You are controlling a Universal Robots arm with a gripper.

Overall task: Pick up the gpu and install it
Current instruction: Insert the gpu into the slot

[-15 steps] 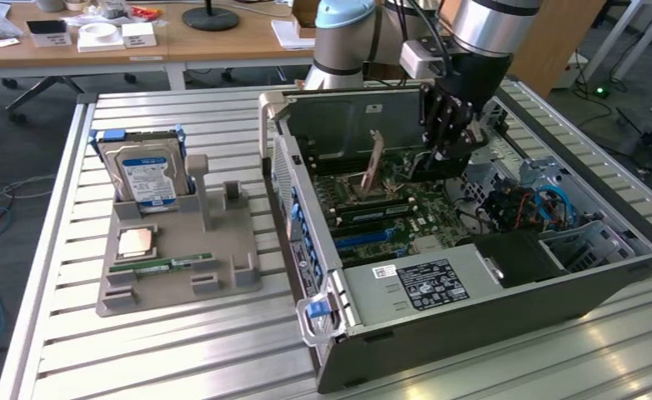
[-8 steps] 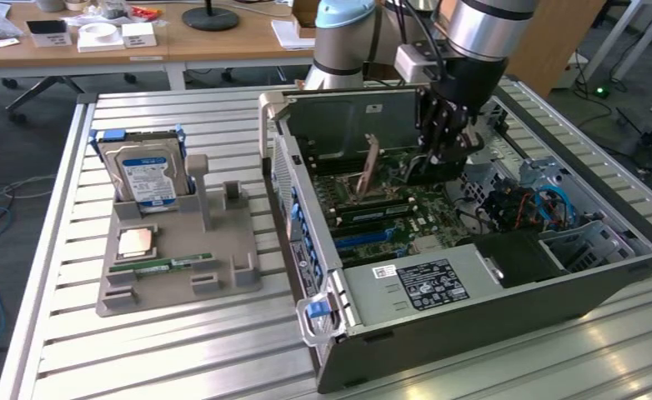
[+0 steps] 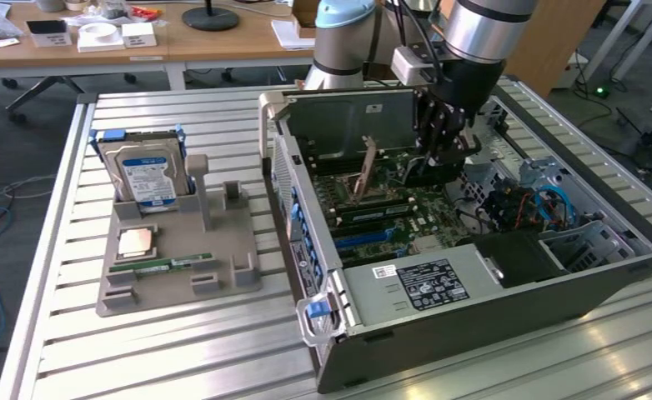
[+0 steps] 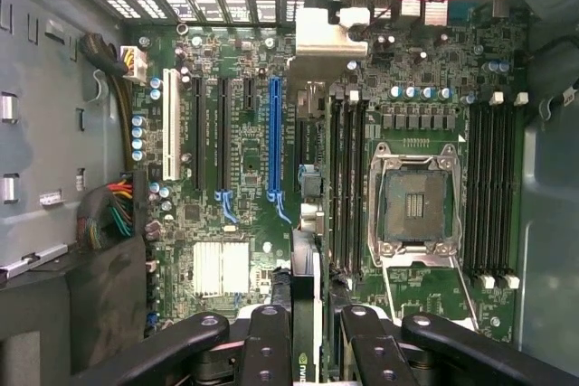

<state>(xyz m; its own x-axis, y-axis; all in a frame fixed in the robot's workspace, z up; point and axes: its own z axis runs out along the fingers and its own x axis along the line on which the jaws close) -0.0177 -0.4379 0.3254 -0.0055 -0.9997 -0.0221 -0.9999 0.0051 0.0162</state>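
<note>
My gripper (image 3: 443, 150) reaches down into the open computer case (image 3: 593, 275) and is shut on the gpu (image 3: 428, 173), a thin dark card hanging upright below the fingers. In the wrist view the gpu (image 4: 308, 255) appears edge-on between the two black fingers (image 4: 267, 345), with its silver bracket (image 4: 330, 38) at the far end by the case's rear vents. The card hovers over the motherboard (image 4: 226, 223), beside the long blue slot (image 4: 273, 133) and between it and the black memory slots (image 4: 348, 187). I cannot tell whether its lower edge touches the board.
An empty CPU socket (image 4: 416, 201) lies beyond the memory slots. A cable bundle (image 4: 113, 210) sits by the case wall. At the exterior view's left, a grey holder (image 3: 176, 279) carries a hard drive (image 3: 148, 175), a CPU chip (image 3: 137, 242) and a memory stick (image 3: 176, 264).
</note>
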